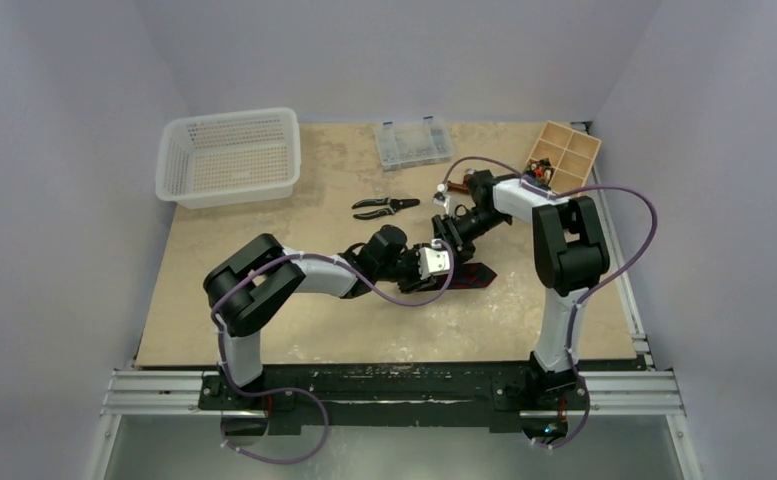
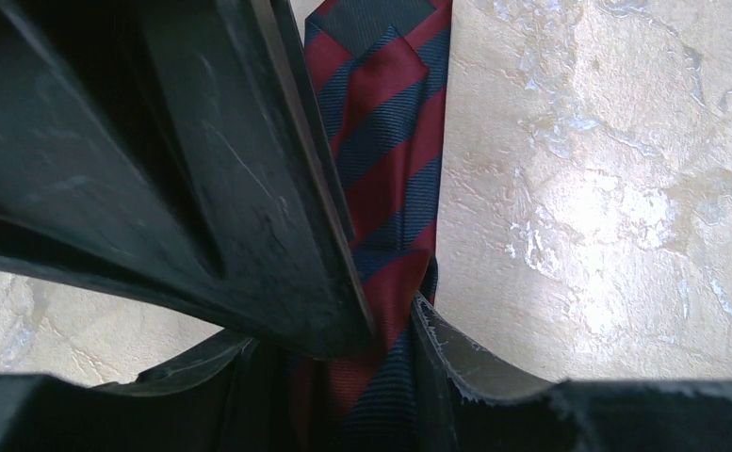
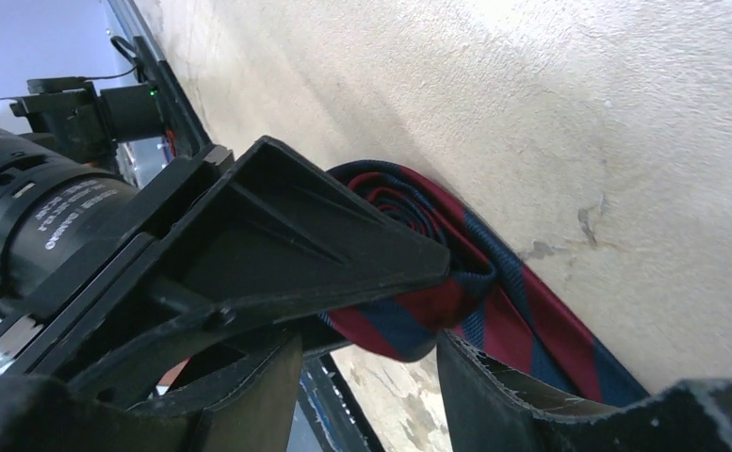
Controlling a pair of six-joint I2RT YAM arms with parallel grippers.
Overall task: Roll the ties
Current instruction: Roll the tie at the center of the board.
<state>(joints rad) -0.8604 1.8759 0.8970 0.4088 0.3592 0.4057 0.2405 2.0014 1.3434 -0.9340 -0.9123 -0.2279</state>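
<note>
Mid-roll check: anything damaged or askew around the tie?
The striped tie is coiled neatly in the left pincer. One oddity: its lower pad has a frayed, ragged edge, and the right pincer shows the same fraying.

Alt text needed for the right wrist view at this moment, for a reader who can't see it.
The left gripper pinches a partly rolled tie, navy with dark red stripes, its coils showing between the black fingers. The unrolled end lies flat on the beige table.
</note>
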